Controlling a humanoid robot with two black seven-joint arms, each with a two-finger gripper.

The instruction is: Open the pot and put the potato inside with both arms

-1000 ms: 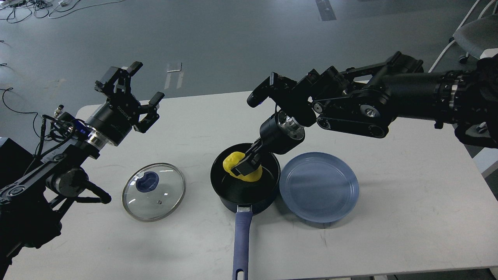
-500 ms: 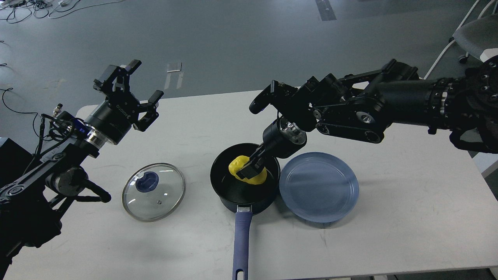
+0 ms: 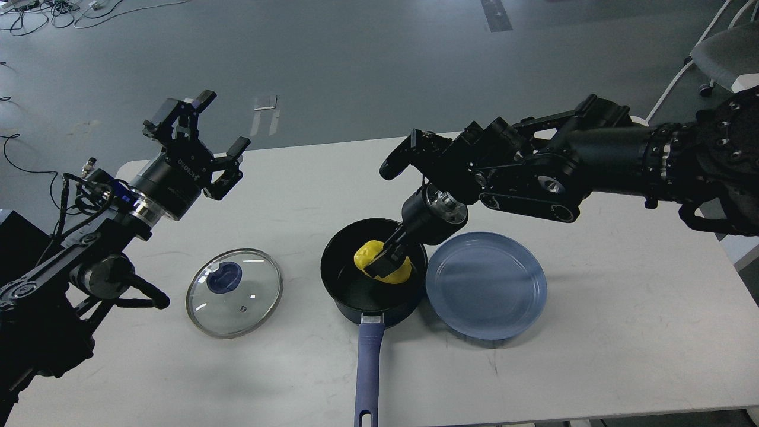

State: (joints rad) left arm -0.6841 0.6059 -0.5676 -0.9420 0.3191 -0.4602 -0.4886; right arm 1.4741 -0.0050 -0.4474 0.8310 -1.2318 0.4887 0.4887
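- The right arm's black gripper, at the centre of the frame, reaches down into the pot with its fingers closed on the smooth bright yellow potato.
- The potato sits low inside the dark navy round saucepan, toward its right-hand wall; whether it touches the black bottom cannot be told.
- The saucepan's long blue-purple handle runs straight down to the lower edge of the frame.
- Just right of the saucepan, touching or almost touching it, lies a flat round blue plate.
- Left of the saucepan and apart from it, the round glass lid with its blue knob lies flat on the white table.
- The left arm's black gripper is raised at the upper left of the frame, over the table's far left corner, fingers spread wide and holding nothing.
- A grey floor with cables fills the top of the frame.
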